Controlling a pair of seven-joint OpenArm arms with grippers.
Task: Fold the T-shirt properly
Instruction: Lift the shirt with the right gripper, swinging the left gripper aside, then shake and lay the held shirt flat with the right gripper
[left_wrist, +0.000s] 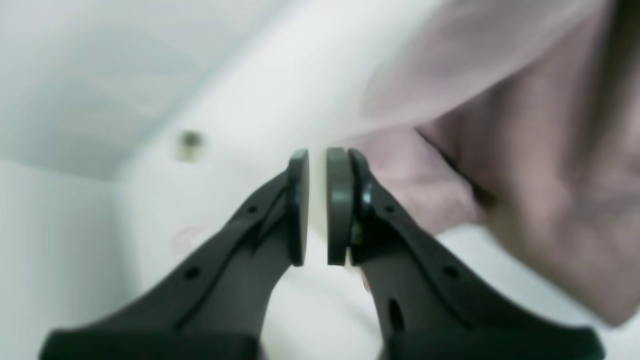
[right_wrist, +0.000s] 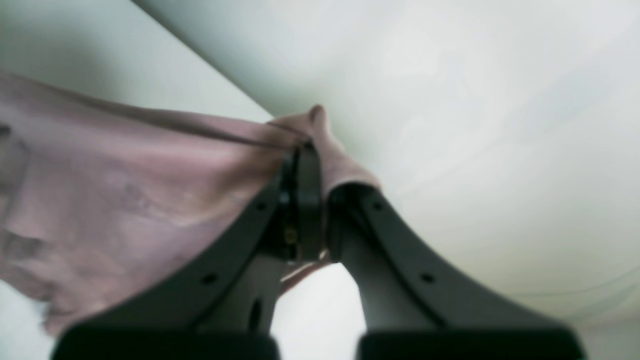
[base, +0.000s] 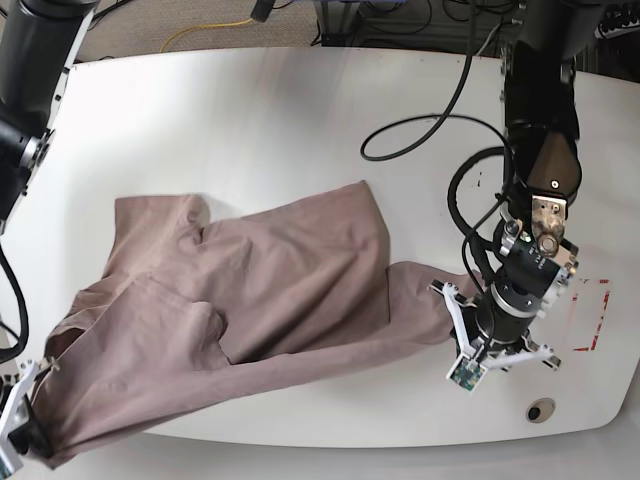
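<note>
1. The T-shirt (base: 250, 290) lay spread and rumpled across the white bench (base: 280, 110), not folded yet. One sleeve end reached toward my left arm, and the opposite corner hung at the near edge by my right arm.
2. I judged the task barely begun. No clean fold showed; the cloth was creased and partly doubled over itself in the middle, so the flattening and every fold were left to do.
3. My right hand (right_wrist: 312, 200) was clamped tight on a corner of the T-shirt (right_wrist: 150, 200). In the right wrist view the fabric bunched up between the pads and draped away to one side.
4. My left hand (left_wrist: 318, 207) stood with its pads nearly together, a thin slit of white between them and nothing in it. It held no cloth; the T-shirt (left_wrist: 550, 200) sat just beside it, off to one side of the fingers.
5. In the base view my left hand (base: 478, 345) hung just off the sleeve end over bare bench.
</note>
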